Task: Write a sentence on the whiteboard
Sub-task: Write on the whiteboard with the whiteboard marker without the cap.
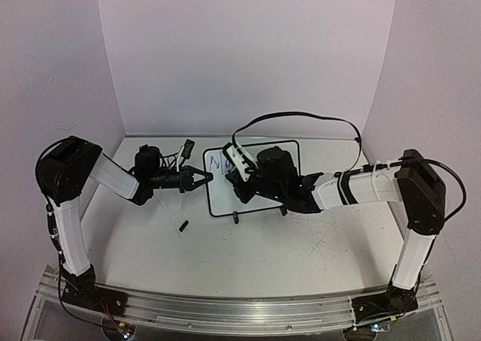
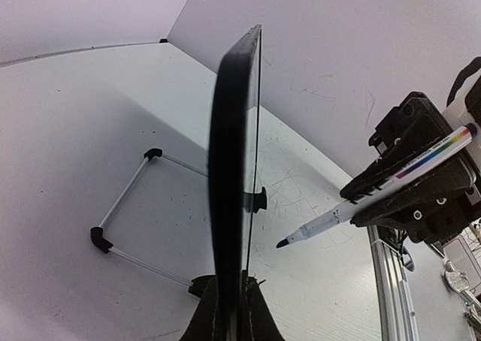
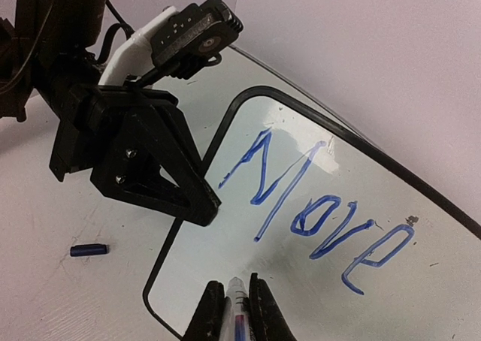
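Right arm hides most of the whiteboard [image 1: 218, 198] from above. The left wrist view gets it edge-on only, face unreadable, and the right wrist view crops its far end. I read just "Move" of the sentence [image 3: 316, 213]. Board stands on its feet, wire stand [image 2: 128, 221] behind it. Its long axis runs from the left gripper [image 1: 204, 177], pressed onto the board's left edge, toward the right gripper [image 3: 234, 311], which is pinching the marker [image 2: 376, 193]. The marker's tip is aimed at the board face, not touching. Blue cap [image 3: 89, 249] lies near the clamped edge.

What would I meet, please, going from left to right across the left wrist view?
thin white wire stand with black corner caps → small black-framed whiteboard, seen edge-on → white marker with a rainbow stripe, dark tip pointing towards the board.
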`<state>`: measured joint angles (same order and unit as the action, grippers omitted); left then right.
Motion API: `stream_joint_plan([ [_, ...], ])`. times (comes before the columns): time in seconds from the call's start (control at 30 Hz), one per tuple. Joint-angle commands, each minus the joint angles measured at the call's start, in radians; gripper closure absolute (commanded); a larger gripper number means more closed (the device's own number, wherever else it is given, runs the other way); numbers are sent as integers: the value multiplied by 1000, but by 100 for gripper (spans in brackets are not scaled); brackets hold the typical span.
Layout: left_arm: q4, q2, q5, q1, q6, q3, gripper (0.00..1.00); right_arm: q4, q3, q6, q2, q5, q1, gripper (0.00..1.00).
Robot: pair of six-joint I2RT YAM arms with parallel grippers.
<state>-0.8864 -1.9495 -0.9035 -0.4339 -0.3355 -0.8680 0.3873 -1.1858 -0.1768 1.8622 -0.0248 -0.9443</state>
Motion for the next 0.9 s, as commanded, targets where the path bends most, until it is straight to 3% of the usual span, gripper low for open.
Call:
stream_joint_plan([
  [0.0, 55, 18, 118, 3, 61, 1, 100, 37, -29, -4, -1, 17, -7, 100],
  [0.23, 67, 15, 115, 3, 67, -11, 100, 35, -43, -18, 7, -32, -7, 100],
  [0.63, 79, 23, 123, 0, 84, -6, 100, 86, 85, 1, -192, -111, 110, 100],
  [0.87, 87, 18, 121, -4, 89, -10, 100, 89, 41, 4, -170, -143, 146, 100],
])
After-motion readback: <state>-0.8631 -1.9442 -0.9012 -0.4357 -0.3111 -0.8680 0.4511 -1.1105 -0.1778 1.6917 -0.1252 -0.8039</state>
